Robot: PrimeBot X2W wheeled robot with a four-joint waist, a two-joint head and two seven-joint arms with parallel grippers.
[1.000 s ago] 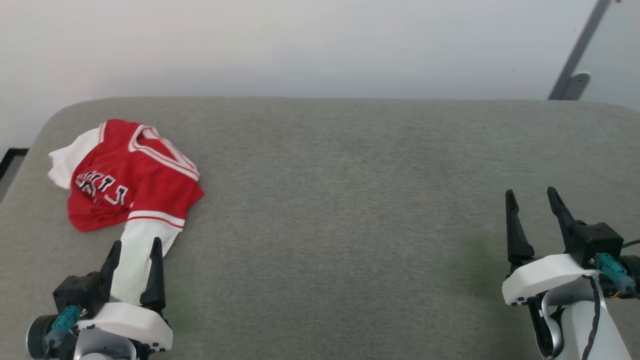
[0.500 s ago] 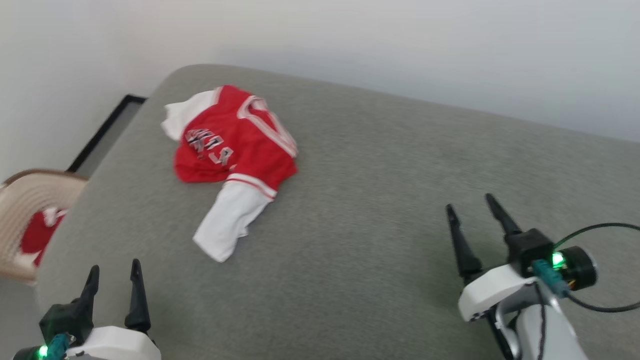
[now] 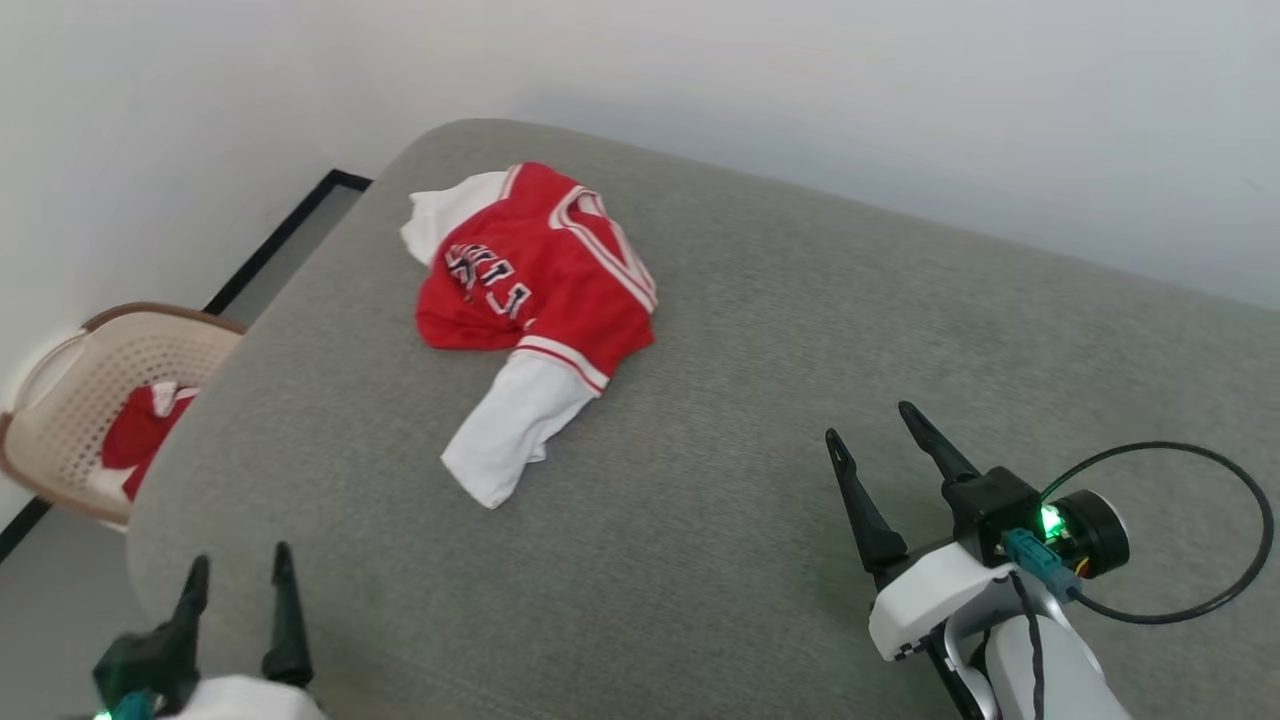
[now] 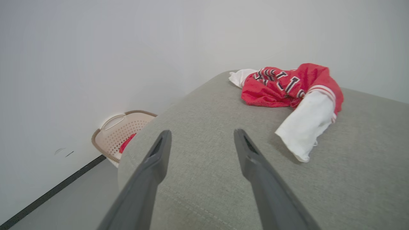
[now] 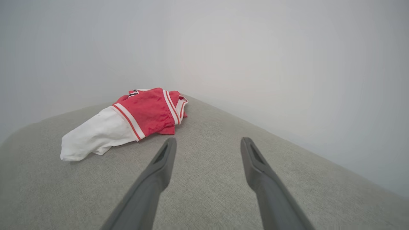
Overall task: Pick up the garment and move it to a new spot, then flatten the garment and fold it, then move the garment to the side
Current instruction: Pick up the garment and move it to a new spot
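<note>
left pincer (image 3: 241, 556) and right pincer (image 3: 868, 420) both gape empty, the garment (image 3: 545, 285) lying ahead, its white sleeve (image 3: 520, 420) trailing toward the nearer left one.

Our left gripper (image 3: 240, 560) sits low at the left of the head view, its two dark fingers (image 3: 287, 620) parted, pointing up and holding nothing. Our right gripper (image 3: 869, 421) rises from its white wrist (image 3: 925, 595), fingers likewise spread and empty, with a green light (image 3: 1048, 519) glowing at the wrist.
</note>
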